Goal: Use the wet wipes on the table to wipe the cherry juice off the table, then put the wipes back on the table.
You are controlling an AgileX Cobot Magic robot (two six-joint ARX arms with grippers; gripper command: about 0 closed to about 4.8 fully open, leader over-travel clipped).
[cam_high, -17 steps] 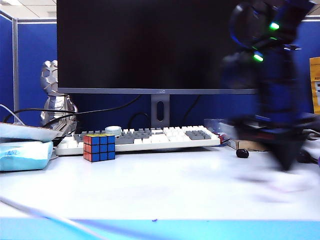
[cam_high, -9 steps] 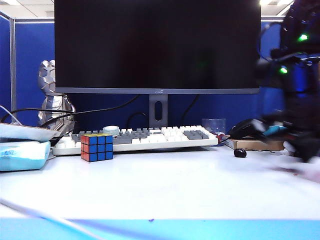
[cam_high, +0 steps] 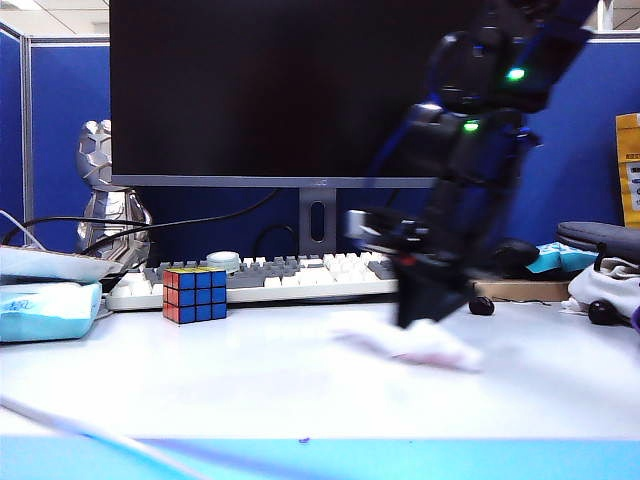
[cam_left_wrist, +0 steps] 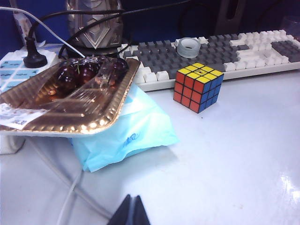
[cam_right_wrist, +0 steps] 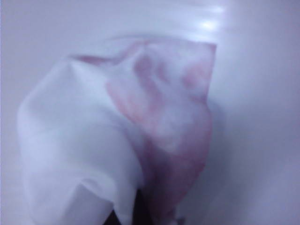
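Outside camera: you're seeing the right gripper (cam_high: 425,322) swinging in from the far right toward the middle of the smooth white table (cam_high: 250,380), dragging the stained soft white wet wipes (cam_high: 430,345) along it. Left wrist: the left gripper (cam_left_wrist: 132,212) is sitting pressed together above the table. Right wrist: the right gripper is pinching the pink-smeared wipes (cam_right_wrist: 117,140).

The exterior camera sits low at the table's (cam_high: 250,390) front edge, facing the monitor (cam_high: 300,90); the left wrist camera looks down on the same Rubik's cube (cam_left_wrist: 198,86); the right wrist camera hangs close over the wet wipes (cam_right_wrist: 117,140)
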